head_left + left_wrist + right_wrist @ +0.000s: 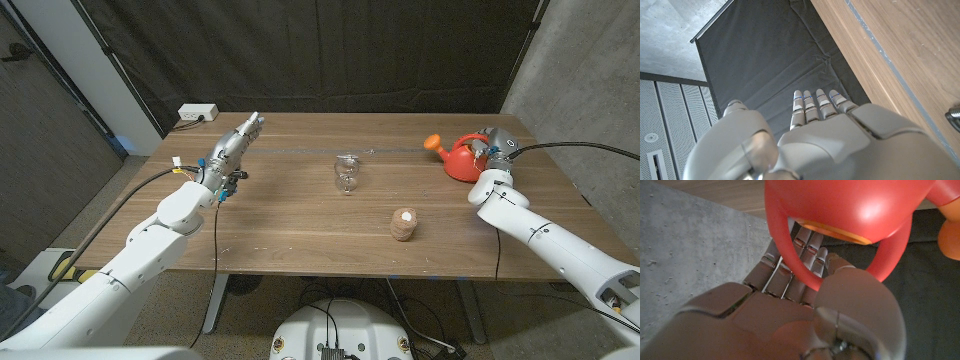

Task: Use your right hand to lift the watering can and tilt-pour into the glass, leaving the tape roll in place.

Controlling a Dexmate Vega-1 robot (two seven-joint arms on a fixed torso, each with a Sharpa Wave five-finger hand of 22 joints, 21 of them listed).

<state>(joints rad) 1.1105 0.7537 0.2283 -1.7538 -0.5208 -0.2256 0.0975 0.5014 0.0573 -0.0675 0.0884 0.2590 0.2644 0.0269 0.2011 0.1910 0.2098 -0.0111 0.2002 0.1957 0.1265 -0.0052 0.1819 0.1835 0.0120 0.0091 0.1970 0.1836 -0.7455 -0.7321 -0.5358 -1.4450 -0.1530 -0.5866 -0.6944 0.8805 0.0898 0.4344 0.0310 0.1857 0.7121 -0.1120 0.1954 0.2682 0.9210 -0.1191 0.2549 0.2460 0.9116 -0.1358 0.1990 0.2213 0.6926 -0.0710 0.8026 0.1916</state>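
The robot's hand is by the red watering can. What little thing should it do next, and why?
Probably close the right hand around the red plastic watering can's looped handle. In the right wrist view the fingers reach through the loop but are not clearly wrapped around it, and the can seems to sit on the wooden table, apart from the clear glass.

On the worktop [300,220] the glass [346,175] stands in the middle, the tape roll [403,224] lies nearer the robot and to its right, and the watering can [462,158] stands at the far right, well apart from both.
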